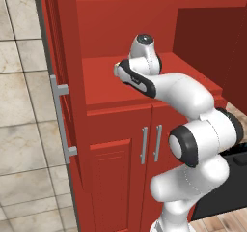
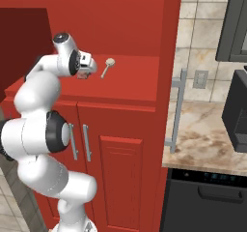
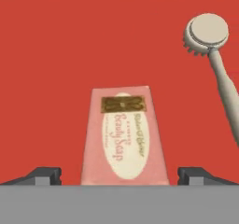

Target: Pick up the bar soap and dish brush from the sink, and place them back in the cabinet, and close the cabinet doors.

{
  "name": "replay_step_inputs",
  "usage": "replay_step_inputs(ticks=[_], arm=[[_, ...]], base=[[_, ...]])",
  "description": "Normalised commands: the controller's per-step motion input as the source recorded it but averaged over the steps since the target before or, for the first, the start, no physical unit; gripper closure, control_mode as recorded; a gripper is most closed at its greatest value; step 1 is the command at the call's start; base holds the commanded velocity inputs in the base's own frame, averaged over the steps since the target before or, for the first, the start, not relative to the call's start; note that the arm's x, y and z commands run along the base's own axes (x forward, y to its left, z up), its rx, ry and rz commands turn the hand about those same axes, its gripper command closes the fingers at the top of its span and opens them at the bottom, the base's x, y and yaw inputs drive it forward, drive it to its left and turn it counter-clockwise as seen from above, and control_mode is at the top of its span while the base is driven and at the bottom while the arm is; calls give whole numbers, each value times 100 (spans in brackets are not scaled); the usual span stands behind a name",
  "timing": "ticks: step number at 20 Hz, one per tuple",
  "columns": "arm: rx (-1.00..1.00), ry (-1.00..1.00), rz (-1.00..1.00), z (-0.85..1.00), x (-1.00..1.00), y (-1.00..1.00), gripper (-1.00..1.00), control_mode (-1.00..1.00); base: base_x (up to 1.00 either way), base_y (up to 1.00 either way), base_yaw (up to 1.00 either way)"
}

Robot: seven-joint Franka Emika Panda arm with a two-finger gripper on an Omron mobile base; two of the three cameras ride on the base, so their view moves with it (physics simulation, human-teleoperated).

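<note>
The bar soap [image 3: 123, 134], a flat pinkish block with a pale oval label, lies on the red shelf [image 3: 51, 78] of the cabinet [image 1: 106, 88]. My gripper [image 3: 119, 176] is open right over it, with one dark fingertip [image 3: 44, 175] on each side, both clear of it. The dish brush [image 3: 212, 45] lies on the same shelf a little to the right, its round pale head farthest from me; it also appears as the brush [image 2: 107, 66] just beyond my gripper [image 2: 87, 71]. Both cabinet doors stand open: left door [image 1: 60, 120], right door [image 2: 176, 110]. The sink is out of view.
Under the shelf are two smaller red doors [image 1: 144, 146] with short silver handles, both closed. Right of the cabinet runs a marble counter [image 2: 202, 139] over a dark dishwasher front [image 2: 207, 197], with a dark appliance [image 2: 239, 110] on it. A tiled wall [image 1: 19, 105] lies to the left.
</note>
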Motion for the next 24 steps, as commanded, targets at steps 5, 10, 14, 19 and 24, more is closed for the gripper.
replay_step_inputs(ticks=[5,10,14,19,24], arm=[[0,-10,0,2,-40,0,-100,-100],[0,-5,0,14,-43,0,-100,-100],[0,-7,0,12,-46,0,-100,-100],[0,-7,0,17,-58,-4,-100,-100],[0,-9,0,16,-60,-12,-100,-100]], base=[[0,0,0],[0,0,0],[0,0,0],[0,0,0],[0,0,0]])
